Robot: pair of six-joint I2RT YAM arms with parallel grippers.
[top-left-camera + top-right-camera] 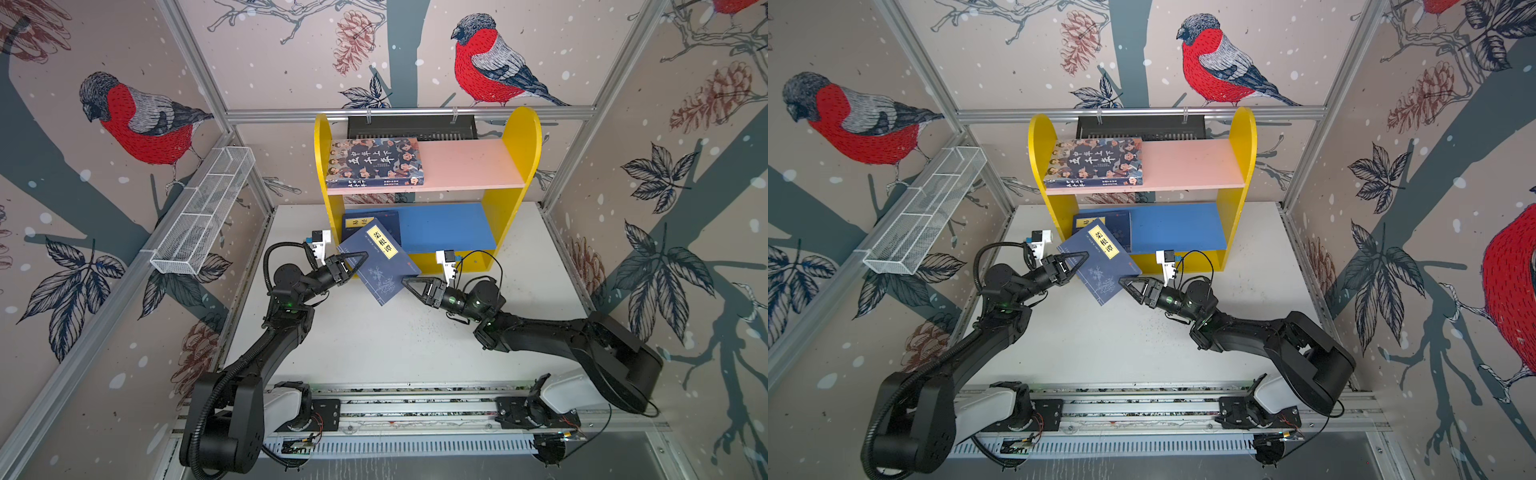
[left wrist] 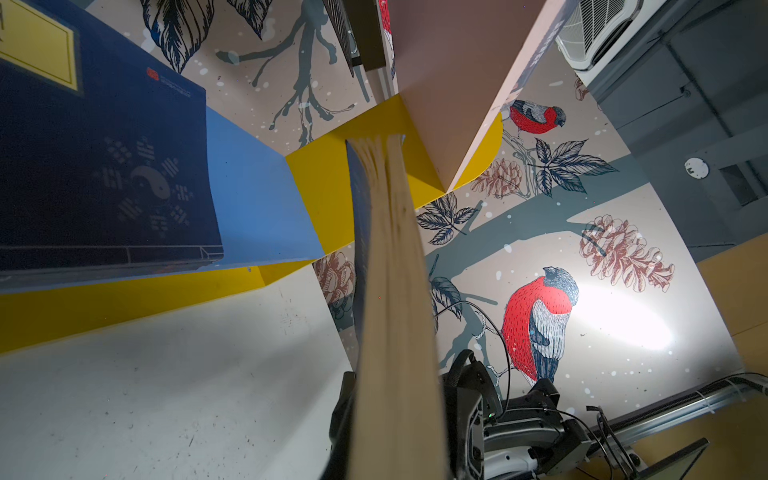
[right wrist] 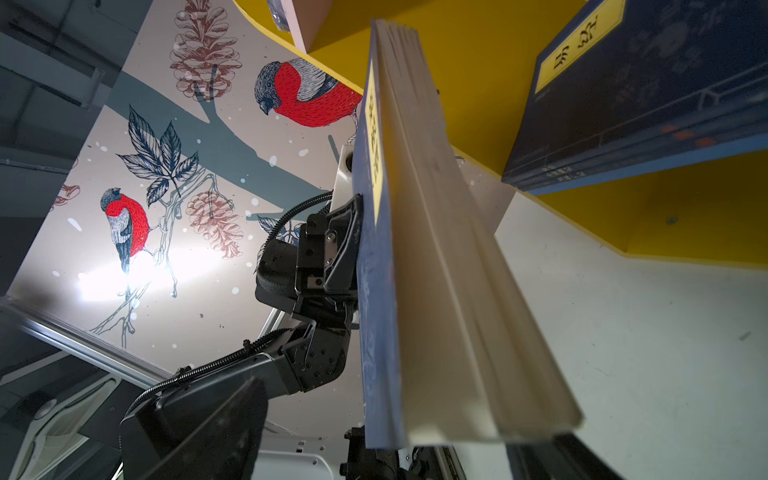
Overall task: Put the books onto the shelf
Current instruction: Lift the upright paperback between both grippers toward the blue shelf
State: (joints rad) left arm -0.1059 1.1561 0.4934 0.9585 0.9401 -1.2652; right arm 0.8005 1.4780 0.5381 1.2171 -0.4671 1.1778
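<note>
My left claw [image 1: 360,257] clamps the navy book [image 1: 380,266], tilted just in front of the shelf [image 1: 519,166]. My right claw [image 1: 406,283] gapes wide at its corner. I level it first (gently), then slide it onto the stack [image 1: 374,224].

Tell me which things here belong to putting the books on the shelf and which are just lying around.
Job: held navy book; left claw gripping it; shelved navy book; illustrated book; shelf.
Lying about: white wire basket; black vented tray.
</note>
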